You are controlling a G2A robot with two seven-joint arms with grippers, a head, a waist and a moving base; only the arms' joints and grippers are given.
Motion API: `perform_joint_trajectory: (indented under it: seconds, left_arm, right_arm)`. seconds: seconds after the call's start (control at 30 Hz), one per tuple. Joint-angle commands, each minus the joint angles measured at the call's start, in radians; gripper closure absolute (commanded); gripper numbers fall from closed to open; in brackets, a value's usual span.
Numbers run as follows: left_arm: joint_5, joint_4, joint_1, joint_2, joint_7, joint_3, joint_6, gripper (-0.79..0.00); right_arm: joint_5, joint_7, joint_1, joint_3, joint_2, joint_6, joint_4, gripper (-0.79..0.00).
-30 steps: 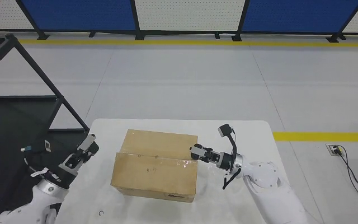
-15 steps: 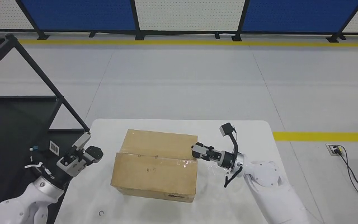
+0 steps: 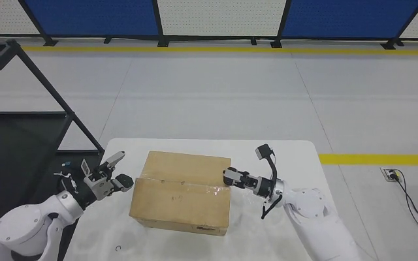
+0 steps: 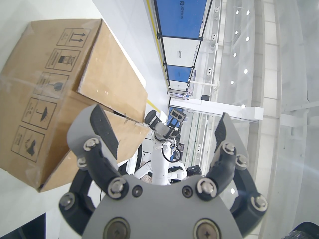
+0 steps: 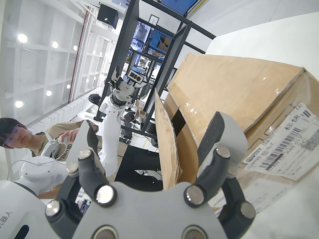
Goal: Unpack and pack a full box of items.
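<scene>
White table [image 3: 287, 151]: cardboard box [image 3: 183, 196], handling symbols [image 4: 51, 84], barcode label [image 5: 284, 145].

Top view: bright, even overhead light. The white table [image 3: 287, 153] reads pale, with only a soft, narrow shadow along the lower edge of the box [image 3: 183, 196].

Left wrist view: ceiling lamps [image 4: 239, 13] burn out as white dots in the upper right. Hazy flare washes the right edge, and straight lines bow strongly toward the borders.

Right wrist view: lamps glare at the left, small glints sit on the box's tape [image 5: 190, 106], and the black frame [image 5: 127, 30] appears bent.
</scene>
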Motion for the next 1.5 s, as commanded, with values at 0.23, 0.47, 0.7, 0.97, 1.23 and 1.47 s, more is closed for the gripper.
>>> perform_joint_trajectory:
  seconds: [0.23, 0.47, 0.7, 0.97, 1.23, 1.47]
  left_arm:
    - [-0.042, 0.062, -0.062, -0.011, 0.087, 0.105, -0.002, -0.785]
    - [0.026, 0.174, -0.134, -0.014, 0.135, 0.192, -0.01, -0.785]
    - [-0.001, 0.237, -0.165, -0.013, 0.117, 0.206, -0.006, -0.785]
    - [0.002, 0.244, -0.182, -0.011, 0.103, 0.232, -0.014, -0.785]
    - [0.023, 0.218, -0.181, -0.005, 0.083, 0.232, -0.009, -0.785]
    - [0.023, 0.218, -0.181, -0.005, 0.083, 0.232, -0.009, -0.785]
  right_arm:
    - [0.006, 0.005, 0.018, -0.011, 0.0, -0.002, 0.016, -0.785]
    - [0.009, 0.001, 0.022, -0.013, 0.002, -0.007, 0.021, -0.785]
    - [0.01, -0.037, -0.039, 0.052, 0.021, -0.018, -0.004, -0.785]
    - [-0.064, -0.158, -0.301, 0.203, 0.063, 0.055, -0.214, -0.785]
    - [-0.139, -0.238, -0.43, 0.258, 0.077, 0.254, -0.341, -0.785]
    - [-0.139, -0.238, -0.43, 0.258, 0.077, 0.254, -0.341, -0.785]
